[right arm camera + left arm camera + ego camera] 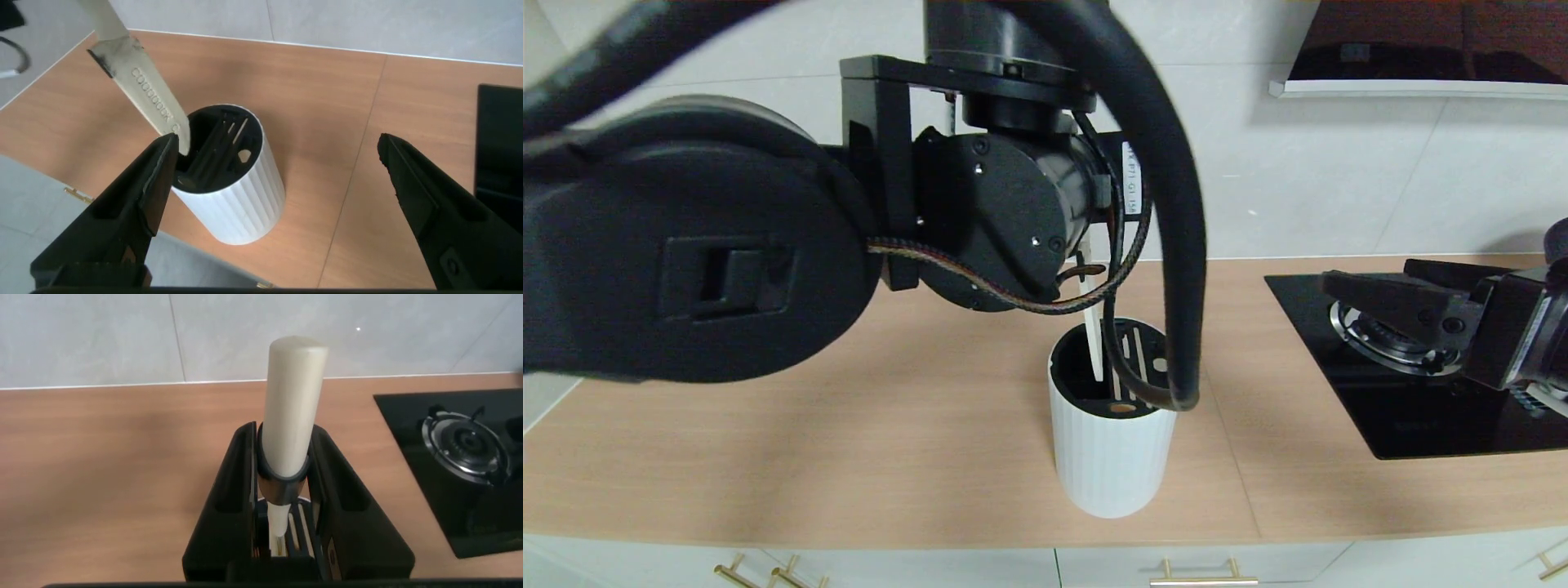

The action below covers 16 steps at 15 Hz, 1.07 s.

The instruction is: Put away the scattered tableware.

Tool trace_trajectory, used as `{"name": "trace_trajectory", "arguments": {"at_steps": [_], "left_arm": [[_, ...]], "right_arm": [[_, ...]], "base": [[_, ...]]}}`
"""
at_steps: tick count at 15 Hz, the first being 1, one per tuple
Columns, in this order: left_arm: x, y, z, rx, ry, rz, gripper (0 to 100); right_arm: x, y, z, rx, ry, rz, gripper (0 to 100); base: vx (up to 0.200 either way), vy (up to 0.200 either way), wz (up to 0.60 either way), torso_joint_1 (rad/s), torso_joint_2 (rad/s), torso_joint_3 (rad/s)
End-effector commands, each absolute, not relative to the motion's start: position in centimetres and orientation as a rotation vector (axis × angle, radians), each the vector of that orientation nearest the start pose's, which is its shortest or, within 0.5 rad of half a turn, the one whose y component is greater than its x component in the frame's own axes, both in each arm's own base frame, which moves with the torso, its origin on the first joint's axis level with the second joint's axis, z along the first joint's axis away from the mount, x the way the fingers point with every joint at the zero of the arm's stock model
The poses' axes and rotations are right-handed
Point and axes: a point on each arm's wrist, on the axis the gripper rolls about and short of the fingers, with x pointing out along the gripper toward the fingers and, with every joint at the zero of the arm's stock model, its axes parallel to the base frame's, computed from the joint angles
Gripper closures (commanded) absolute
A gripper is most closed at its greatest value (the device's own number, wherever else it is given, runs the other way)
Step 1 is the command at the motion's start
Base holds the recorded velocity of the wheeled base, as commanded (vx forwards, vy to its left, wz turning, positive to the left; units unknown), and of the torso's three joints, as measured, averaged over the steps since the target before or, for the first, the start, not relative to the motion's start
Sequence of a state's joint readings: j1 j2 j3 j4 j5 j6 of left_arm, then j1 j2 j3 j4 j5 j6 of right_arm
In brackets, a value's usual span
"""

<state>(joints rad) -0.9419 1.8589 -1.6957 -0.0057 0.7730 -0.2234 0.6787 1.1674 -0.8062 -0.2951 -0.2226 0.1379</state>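
Note:
A white ribbed utensil holder [1111, 457] with a black slotted insert stands upright on the wooden counter [849, 457]. My left gripper [286, 494] hangs above it, shut on the cream handle [294, 392] of a knife. The knife's pale blade [1093, 343] points down, and its tip reaches into the holder's open compartment. From the right wrist, the same blade [139, 77] slants down to the rim of the holder [237, 196]. My right gripper [1368, 279] is open and holds nothing. It hovers over the black stove to the right, and its fingers [122, 220] frame the holder from a distance.
A black glass stove [1421, 425] with a burner [466, 445] takes up the counter's right end. A tiled wall runs behind and a range hood [1421, 49] hangs at upper right. The counter's front edge lies just before the holder, above cabinet handles [1201, 578].

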Motion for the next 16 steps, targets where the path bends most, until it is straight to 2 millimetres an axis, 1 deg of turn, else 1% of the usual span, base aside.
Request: {"name": "trace_trajectory", "arguments": {"at_steps": [1, 6, 7, 11, 13, 14, 16], "left_arm": [[23.0, -29.0, 31.3, -0.092, 0.131, -0.153, 100], [23.4, -29.5, 30.5, -0.078, 0.142, -0.141, 100], [23.7, -29.9, 29.9, -0.067, 0.152, -0.136, 100], [23.9, -30.1, 28.6, -0.041, 0.177, -0.119, 100], [24.0, -30.3, 27.4, -0.014, 0.2, -0.114, 100], [24.1, -30.4, 27.4, -0.019, 0.198, -0.113, 100], [24.4, -30.8, 26.7, -0.041, 0.2, -0.113, 100]], "right_arm": [[13.8, 10.5, 27.9, 0.109, 0.087, 0.451, 0], [13.9, 10.6, 27.7, 0.105, 0.094, 0.452, 0], [13.9, 10.6, 27.8, 0.106, 0.093, 0.452, 0], [14.0, 10.7, 27.5, 0.101, 0.102, 0.451, 0], [14.0, 10.7, 27.5, 0.101, 0.103, 0.453, 0], [14.0, 10.7, 27.5, 0.101, 0.102, 0.451, 0], [14.0, 10.7, 27.4, 0.1, 0.105, 0.452, 0]], "base": [[0.0, 0.0, 0.0, 0.0, 0.0, 0.0], [0.0, 0.0, 0.0, 0.0, 0.0, 0.0], [0.0, 0.0, 0.0, 0.0, 0.0, 0.0], [0.0, 0.0, 0.0, 0.0, 0.0, 0.0], [0.0, 0.0, 0.0, 0.0, 0.0, 0.0], [0.0, 0.0, 0.0, 0.0, 0.0, 0.0], [0.0, 0.0, 0.0, 0.0, 0.0, 0.0]]}}
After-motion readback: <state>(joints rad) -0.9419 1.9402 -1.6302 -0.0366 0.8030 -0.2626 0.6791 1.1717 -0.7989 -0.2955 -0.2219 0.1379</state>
